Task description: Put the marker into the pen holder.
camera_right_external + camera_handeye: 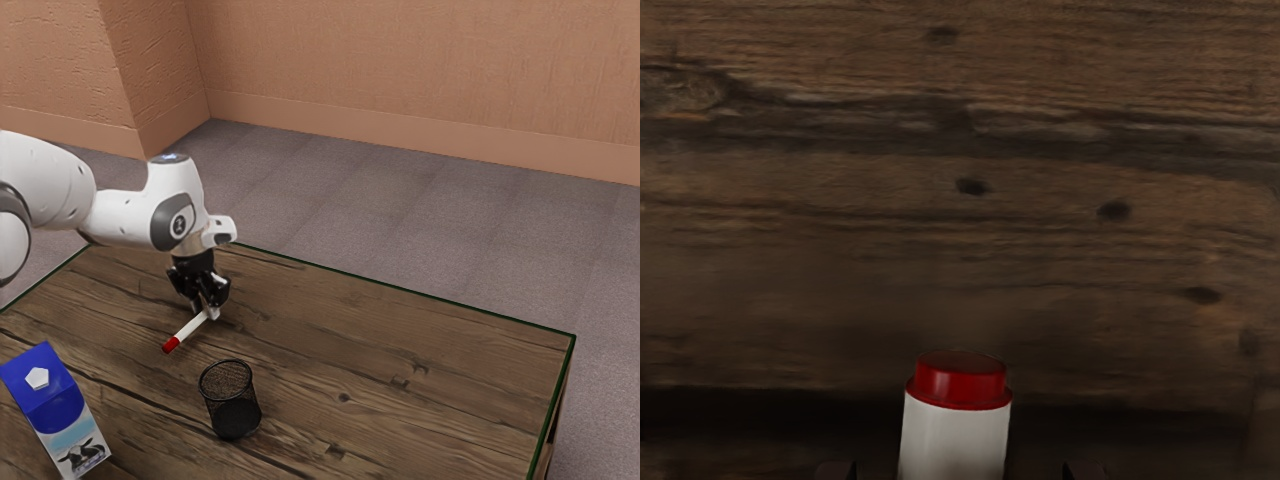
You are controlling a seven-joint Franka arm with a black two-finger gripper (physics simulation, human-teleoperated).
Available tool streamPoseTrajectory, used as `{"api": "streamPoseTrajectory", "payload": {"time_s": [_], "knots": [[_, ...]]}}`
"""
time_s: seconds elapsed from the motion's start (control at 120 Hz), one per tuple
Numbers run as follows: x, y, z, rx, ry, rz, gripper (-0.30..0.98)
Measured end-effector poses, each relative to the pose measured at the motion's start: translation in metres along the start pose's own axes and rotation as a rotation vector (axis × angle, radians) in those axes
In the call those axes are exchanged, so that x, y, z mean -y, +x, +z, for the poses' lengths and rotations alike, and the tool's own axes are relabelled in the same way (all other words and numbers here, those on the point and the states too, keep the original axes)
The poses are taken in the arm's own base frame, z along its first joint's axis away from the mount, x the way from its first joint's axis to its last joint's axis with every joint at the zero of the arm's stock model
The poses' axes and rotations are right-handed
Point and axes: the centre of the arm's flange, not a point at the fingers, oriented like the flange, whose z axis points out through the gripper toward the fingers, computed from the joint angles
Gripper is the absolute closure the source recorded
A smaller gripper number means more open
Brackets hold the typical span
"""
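Marker, white cylindrical barrel with a red end (187, 332): at the claw of the black two-finger gripper (206, 309), above or on the brown wooden table (400, 360); cannot tell whether its red end touches the wood. Long axis slantwise in the exterior view. Red end points out and away from the gripper, toward the exterior view's lower left, not at the pen holder; white end in at the fingertips. In the wrist view the red end has a thin rim where it meets the barrel, and its round end face shows.

Claw: pinched on the white barrel, fingertips drawn in close to either side.

Pen holder, black wire-mesh cup (230, 400): upright on the table, mouth up, near the marker, toward the exterior view's lower right from it.

Labels: no lettering to be read on the marker. Carton, tall, white with blue top and white cap (55, 410), bears a cow picture; any print too small to read. Dark oval badge on the arm, its pale mark unreadable.

Pose: white arm (120, 215) enters from the exterior view's left, wrist bent, hand directed down at the table.
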Motion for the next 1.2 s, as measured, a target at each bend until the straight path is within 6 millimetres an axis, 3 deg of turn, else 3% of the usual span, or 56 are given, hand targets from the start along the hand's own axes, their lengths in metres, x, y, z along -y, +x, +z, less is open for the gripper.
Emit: {"api": "streamPoseTrajectory", "payload": {"time_s": [0.233, 0.3, 0.367, 0.425, 0.483, 0.558, 0.65, 0.767, 0.983, 1.1, 1.2], "knots": [[0.005, 0.004, -0.005, -0.014, 0.010, -0.017, 0.70], [0.005, 0.003, -0.014, -0.028, 0.015, -0.021, 0.73], [-0.002, -0.009, -0.059, -0.078, 0.023, -0.015, 0.75], [-0.026, -0.029, -0.111, -0.140, 0.029, 0.016, 0.76], [-0.055, -0.047, -0.148, -0.187, 0.033, 0.058, 0.77], [-0.083, -0.069, -0.179, -0.223, 0.034, 0.100, 0.78], [-0.112, -0.086, -0.198, -0.238, 0.032, 0.145, 0.79], [-0.147, -0.097, -0.197, -0.216, 0.025, 0.200, 0.79], [-0.209, -0.114, -0.172, -0.137, 0.013, 0.299, 0.79], [-0.222, -0.117, -0.165, -0.115, 0.005, 0.313, 0.79], [-0.216, -0.123, -0.148, -0.074, 0.005, 0.300, 0.79]]}}
